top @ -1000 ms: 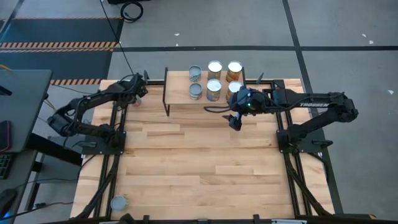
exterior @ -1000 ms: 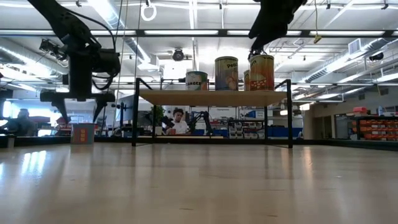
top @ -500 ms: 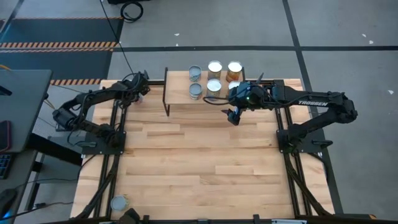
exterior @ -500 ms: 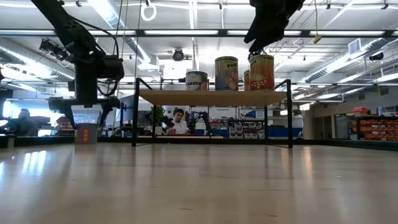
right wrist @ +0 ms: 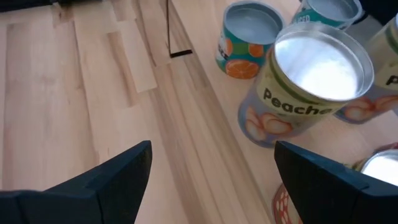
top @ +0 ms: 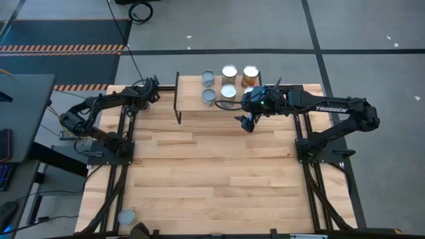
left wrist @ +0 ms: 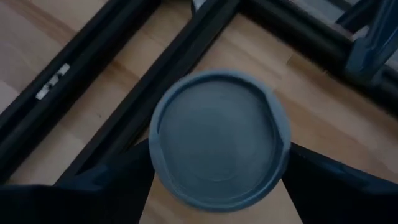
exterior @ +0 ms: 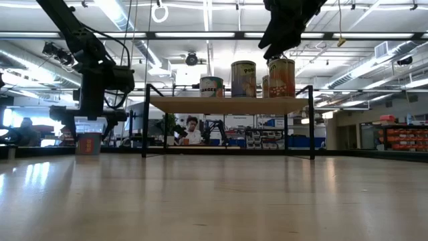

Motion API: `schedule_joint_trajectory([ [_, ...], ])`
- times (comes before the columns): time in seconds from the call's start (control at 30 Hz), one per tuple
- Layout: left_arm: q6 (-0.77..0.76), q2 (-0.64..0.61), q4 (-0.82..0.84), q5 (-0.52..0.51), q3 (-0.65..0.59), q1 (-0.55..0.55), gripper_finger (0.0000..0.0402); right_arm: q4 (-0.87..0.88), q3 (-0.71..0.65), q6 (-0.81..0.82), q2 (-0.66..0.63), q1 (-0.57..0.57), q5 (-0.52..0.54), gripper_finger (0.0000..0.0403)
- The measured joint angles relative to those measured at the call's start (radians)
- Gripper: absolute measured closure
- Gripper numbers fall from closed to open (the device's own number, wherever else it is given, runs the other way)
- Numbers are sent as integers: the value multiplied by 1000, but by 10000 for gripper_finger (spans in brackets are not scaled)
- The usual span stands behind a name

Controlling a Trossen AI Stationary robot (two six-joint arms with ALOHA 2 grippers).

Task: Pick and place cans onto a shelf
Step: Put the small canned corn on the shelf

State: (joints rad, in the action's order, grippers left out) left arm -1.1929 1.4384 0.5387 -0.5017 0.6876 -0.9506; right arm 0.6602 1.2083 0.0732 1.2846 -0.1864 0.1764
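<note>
At the table's far-left corner, just left of the shelf (top: 219,99), the left gripper (exterior: 89,126) hangs over a small can (exterior: 87,143) standing on the tabletop (top: 212,166). Its fingers are spread wide, 1 on each side of the can's grey lid (left wrist: 217,138), with nothing pinched yet.

The right gripper (top: 247,123) sits high by the shelf's front-right part, fingers (right wrist: 93,180) apart and empty. Below it the peaches can (right wrist: 308,84) and an orange-labelled can (right wrist: 245,37) stand on the shelf among 6 cans in all. 1 more can (top: 127,216) waits alone at the near-left edge, well apart from everything.

The main risk, as I judge it, is the left grip. The can stands beside the black frame rails (left wrist: 155,81) at the table's corner, so a finger coming down off-centre could strike a rail or clip the lid and tip the can toward the edge. A tilted can would likely roll off the table there.

A second risk is the carry. The shelf's left black leg (top: 176,99) stands between this can and the open board, so a low sweep could catch it.

Room looks best on the shelf's bare left part, since the cans crowd the middle and right. The right arm hovers near that cluster, and a loose move there could knock the standing cans over. The broad tabletop in front is free for both arms.
</note>
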Motion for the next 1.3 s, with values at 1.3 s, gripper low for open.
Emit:
schedule_joint_trajectory([
  [1.3,957,89,273,252,850,326,129,238,0,325,-204,266,145,56],
])
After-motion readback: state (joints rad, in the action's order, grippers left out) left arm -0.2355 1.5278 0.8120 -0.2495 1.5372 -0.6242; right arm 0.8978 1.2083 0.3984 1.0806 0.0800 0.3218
